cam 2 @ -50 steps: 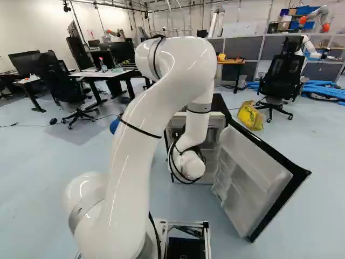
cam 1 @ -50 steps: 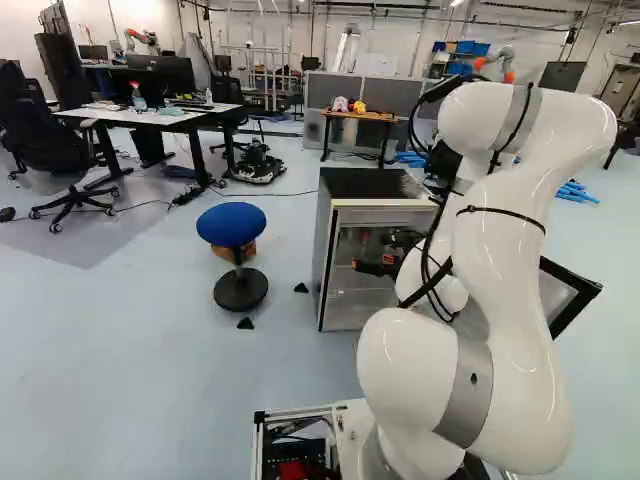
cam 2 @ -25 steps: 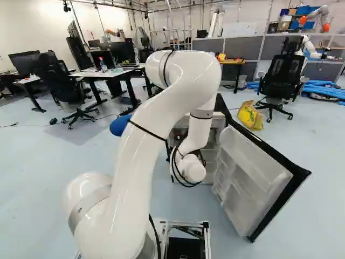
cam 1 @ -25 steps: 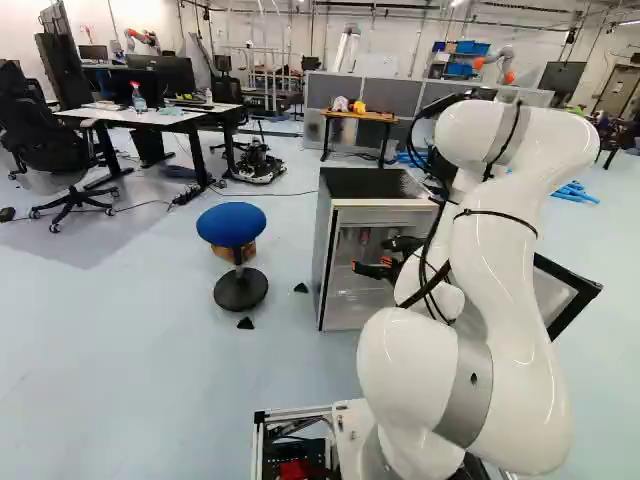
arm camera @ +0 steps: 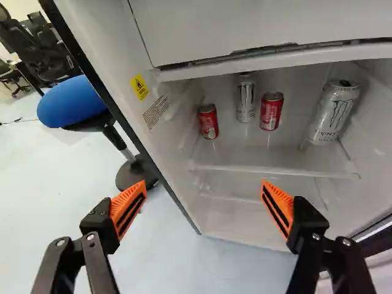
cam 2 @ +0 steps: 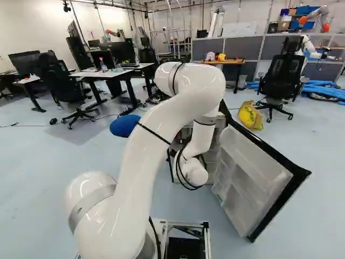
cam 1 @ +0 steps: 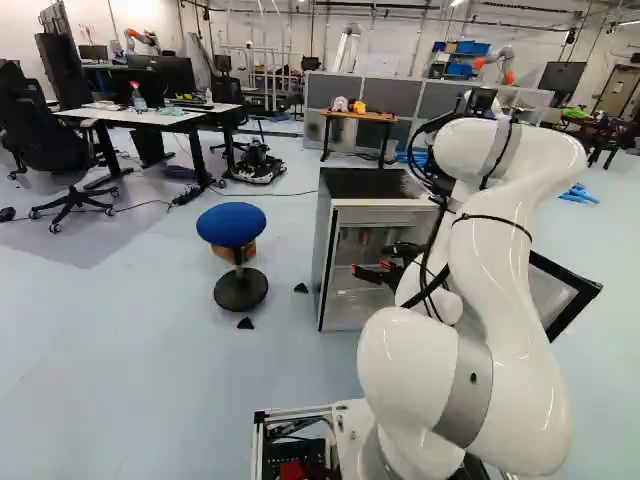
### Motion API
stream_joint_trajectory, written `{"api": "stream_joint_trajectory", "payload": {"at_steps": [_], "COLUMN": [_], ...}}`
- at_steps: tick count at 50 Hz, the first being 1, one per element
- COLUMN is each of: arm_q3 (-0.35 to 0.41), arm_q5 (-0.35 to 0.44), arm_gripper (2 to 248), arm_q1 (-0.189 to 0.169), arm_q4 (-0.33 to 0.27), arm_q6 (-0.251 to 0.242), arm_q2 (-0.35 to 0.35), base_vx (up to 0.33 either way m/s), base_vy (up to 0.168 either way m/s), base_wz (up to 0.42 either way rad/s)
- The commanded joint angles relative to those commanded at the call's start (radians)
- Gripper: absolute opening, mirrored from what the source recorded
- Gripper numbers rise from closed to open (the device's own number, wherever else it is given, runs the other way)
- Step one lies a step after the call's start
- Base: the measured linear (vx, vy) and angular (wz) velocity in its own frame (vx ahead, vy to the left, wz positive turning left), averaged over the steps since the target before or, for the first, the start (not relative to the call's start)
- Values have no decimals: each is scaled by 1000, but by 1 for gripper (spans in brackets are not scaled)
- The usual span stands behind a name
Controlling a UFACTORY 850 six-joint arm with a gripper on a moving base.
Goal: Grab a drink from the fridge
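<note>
In the left base view my gripper (cam 1: 372,271) is in front of the open fridge (cam 1: 322,260). In the wrist view the gripper (arm camera: 204,199) stands wide open, nothing between its fingers. Ahead of it, on the fridge's upper shelf (arm camera: 275,160), stand two red cans, one (arm camera: 208,121) near the side wall and the other (arm camera: 271,111) further in. A slim white can (arm camera: 245,98) is behind and between them. A larger white can (arm camera: 332,113) stands by the opposite wall, nearest the door side. The gripper touches none of them.
The fridge door (cam 2: 253,178) hangs open at the right of the right base view. A blue stool (cam 1: 232,226) stands beside the fridge. Further back are a desk (cam 1: 150,115), an office chair (cam 2: 281,81), a yellow bag (cam 2: 250,115) and another robot (cam 2: 318,16).
The base has stayed put. My arm's upper joint has sunk and shifted, leftward in the left base view and rightward in the right one. The gripper has moved slightly in front of the fridge.
</note>
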Motion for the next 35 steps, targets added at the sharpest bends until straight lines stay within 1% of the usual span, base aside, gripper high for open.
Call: {"api": "stream_joint_trajectory", "payload": {"at_steps": [7, 27, 35], "arm_q3": [-24, -40, -43], "arm_q5": [16, 20, 20], "arm_gripper": [247, 247, 247], "arm_q1": [-6, -25, -34], "arm_q4": [-30, -116, -135], "arm_q6": [0, 0, 0], "arm_q2": [-29, -35, -36], "base_vx": [0, 0, 0], "base_vy": [0, 0, 0], "base_wz": [0, 0, 0]}}
